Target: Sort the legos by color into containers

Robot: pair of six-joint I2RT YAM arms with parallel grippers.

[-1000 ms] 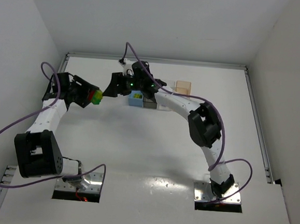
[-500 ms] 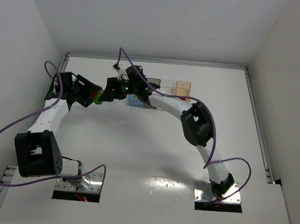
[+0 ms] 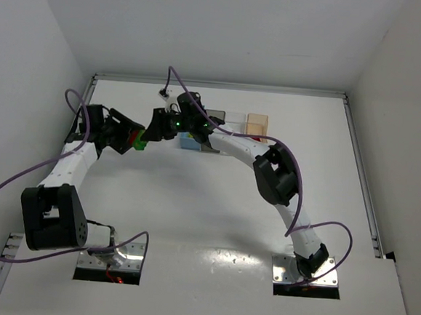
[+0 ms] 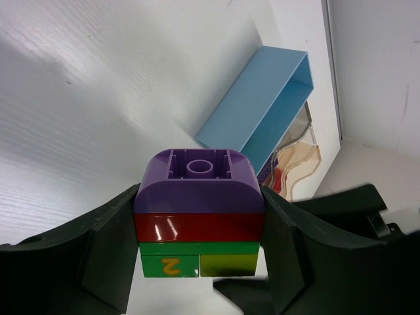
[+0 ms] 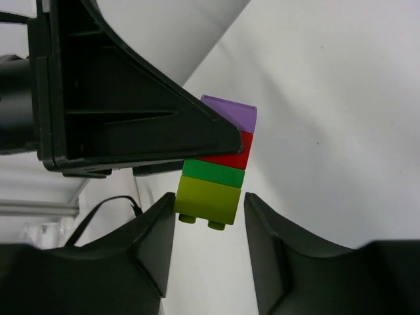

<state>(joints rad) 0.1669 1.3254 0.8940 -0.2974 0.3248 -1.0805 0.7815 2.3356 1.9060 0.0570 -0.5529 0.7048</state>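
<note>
Stack of legos (image 5: 220, 164): left half hidden behind a finger of the left gripper (image 4: 200, 216); from above, a mere speck.
Right gripper (image 5: 210, 205): whether its fingers touch the yellow-green brick (image 5: 205, 197) cannot be told.
Orange bin (image 4: 303, 157): beyond the left gripper, mostly hidden by the blue bin (image 4: 262, 105); contents blurred.
Left gripper, right gripper: bodies cut off by the wrist views' lower edges.

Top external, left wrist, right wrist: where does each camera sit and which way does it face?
Top external: above and behind the bases, looking down on the table; the left arm and right arm show whole.
Left wrist: on the left gripper, looking along its fingers past the lego stack to the blue bin.
Right wrist: on the right gripper, facing the left gripper; own fingers flank the yellow-green brick.
Shared: both wrist views show the stack.
</note>
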